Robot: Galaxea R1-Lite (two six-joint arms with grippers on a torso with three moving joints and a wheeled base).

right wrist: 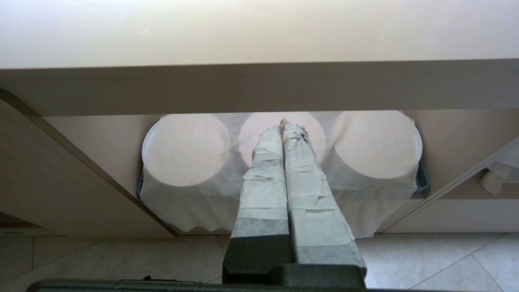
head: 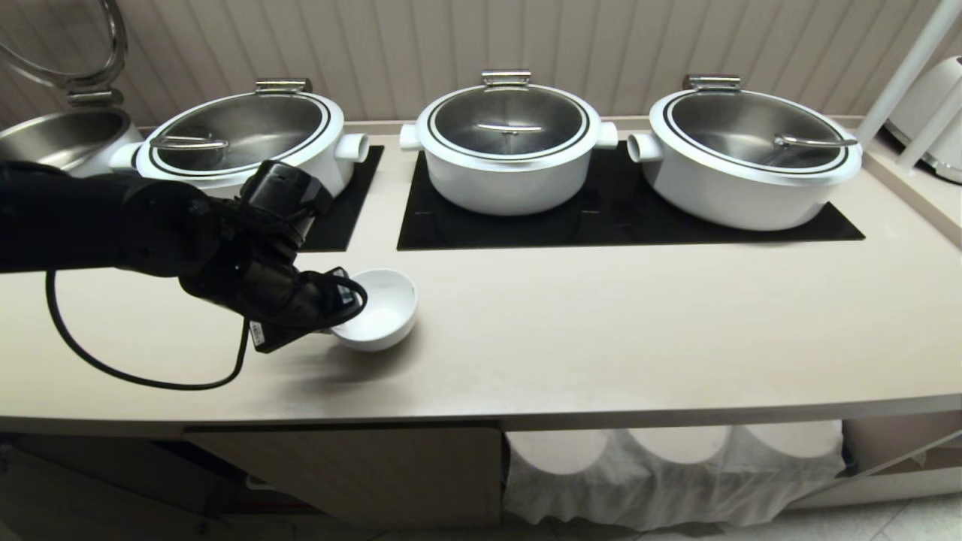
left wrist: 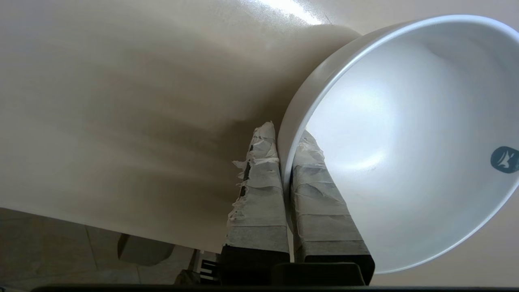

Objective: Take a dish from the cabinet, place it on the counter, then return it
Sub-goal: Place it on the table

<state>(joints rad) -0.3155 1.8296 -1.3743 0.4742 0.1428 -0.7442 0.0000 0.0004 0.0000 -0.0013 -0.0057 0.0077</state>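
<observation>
The dish, a small white bowl, is tilted low over the cream counter, near its left front. My left gripper is shut on the dish's near rim. In the left wrist view the taped fingers pinch the rim of the dish, one inside and one outside. I cannot tell whether its foot touches the counter. The cabinet shows below the counter's front edge, dark to its left. My right gripper is parked shut below the counter, holding nothing.
Three large white pots with steel lids stand on black hob plates along the back. An open steel pot is at the far left. Cloth-draped round stacks sit under the counter. A black cable loops from the left arm.
</observation>
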